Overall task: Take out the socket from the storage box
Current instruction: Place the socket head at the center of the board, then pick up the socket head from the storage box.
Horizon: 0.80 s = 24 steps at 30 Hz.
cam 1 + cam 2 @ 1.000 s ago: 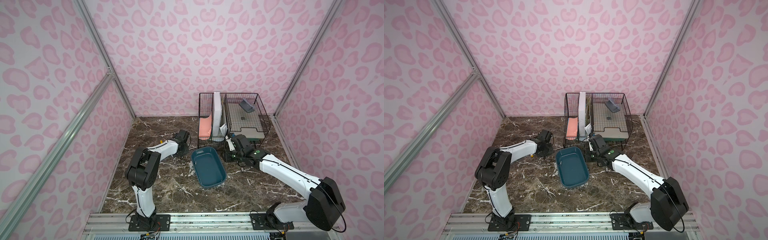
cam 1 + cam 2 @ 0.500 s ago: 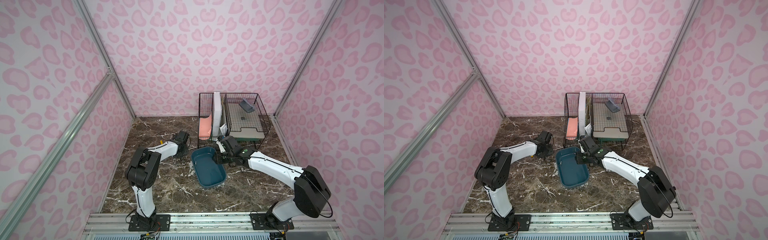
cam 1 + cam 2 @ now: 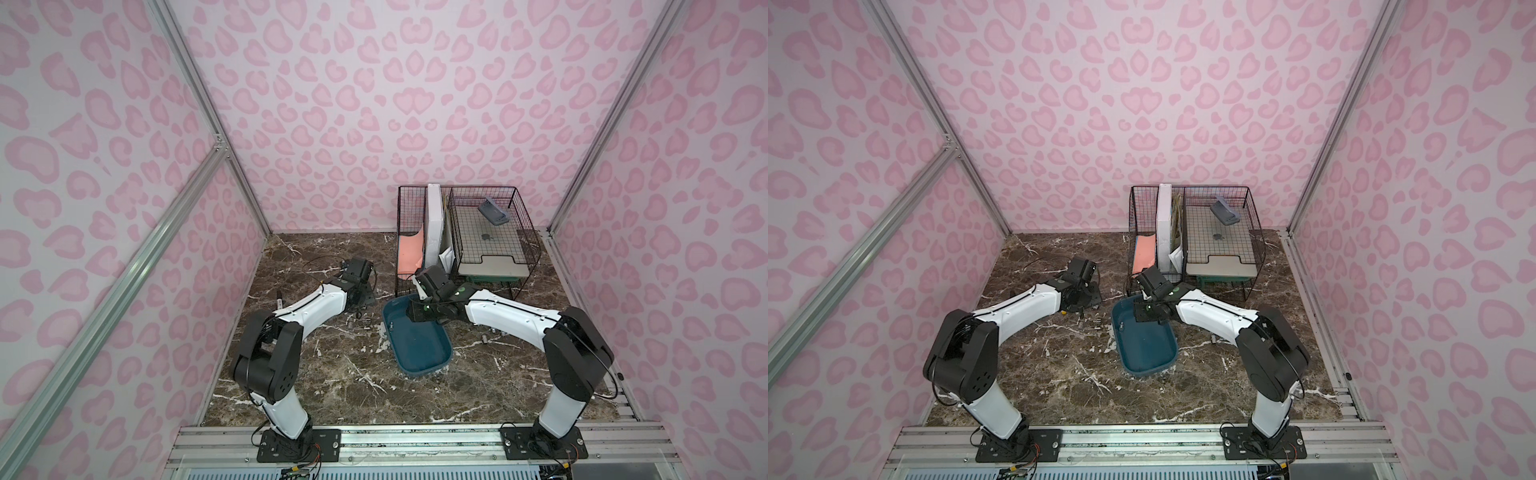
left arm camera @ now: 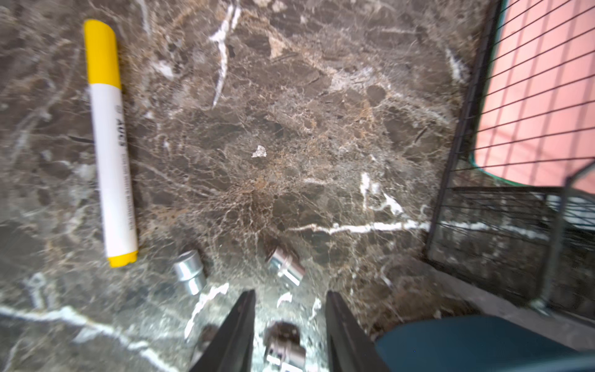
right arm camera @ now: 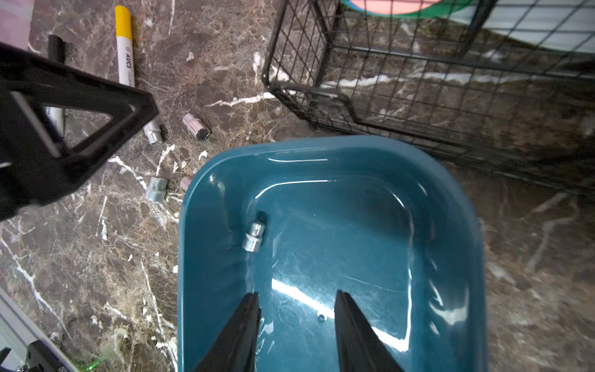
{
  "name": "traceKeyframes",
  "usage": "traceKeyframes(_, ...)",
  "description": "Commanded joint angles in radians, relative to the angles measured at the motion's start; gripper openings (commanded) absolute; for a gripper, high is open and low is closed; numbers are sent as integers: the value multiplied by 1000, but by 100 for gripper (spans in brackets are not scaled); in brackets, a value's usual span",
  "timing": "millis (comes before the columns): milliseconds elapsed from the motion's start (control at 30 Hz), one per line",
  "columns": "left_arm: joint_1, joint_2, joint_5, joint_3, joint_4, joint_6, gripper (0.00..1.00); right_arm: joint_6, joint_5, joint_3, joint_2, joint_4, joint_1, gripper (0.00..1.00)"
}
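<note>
The storage box (image 3: 419,345) (image 3: 1146,345) is a dark teal tub on the marble table. One silver socket (image 5: 254,236) lies inside it, near a wall. My right gripper (image 5: 297,293) hangs open over the box floor, short of that socket, with nothing between its fingers. Left of the box my left gripper (image 4: 289,293) stands open low over the table. Another socket (image 4: 285,349) lies loose on the table below its fingers. Two more sockets (image 4: 190,272) (image 4: 286,265) lie just ahead of it.
A black wire basket (image 3: 465,232) (image 5: 418,80) with folders and a tray stands right behind the box. A yellow-capped white marker (image 4: 109,141) (image 5: 125,48) lies on the table by the loose sockets. The left gripper's black finger (image 5: 64,128) reaches in close to the box's rim (image 5: 354,145).
My right arm has swung left from beside the wire basket to above the far end of the box. The left arm has risen a little.
</note>
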Motion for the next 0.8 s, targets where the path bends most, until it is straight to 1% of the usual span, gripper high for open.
traceKeyframes(0,8,-42,-13,-13,-38,15,41,22,4,44,48,-6,20,44)
traceKeyframes(167,27,-91,-6,-14,-66,24,41,27,7,79,106,-18,48,44)
traceKeyframes(233,34,-109,-1,-19,-71,25,41,29,9,117,124,-22,55,44)
traceKeyframes(367,42,-138,4,-31,-75,26,41,29,20,129,153,-27,71,44)
traceKeyframes(767,48,-148,13,-39,-76,29,41,26,51,181,230,-66,105,45)
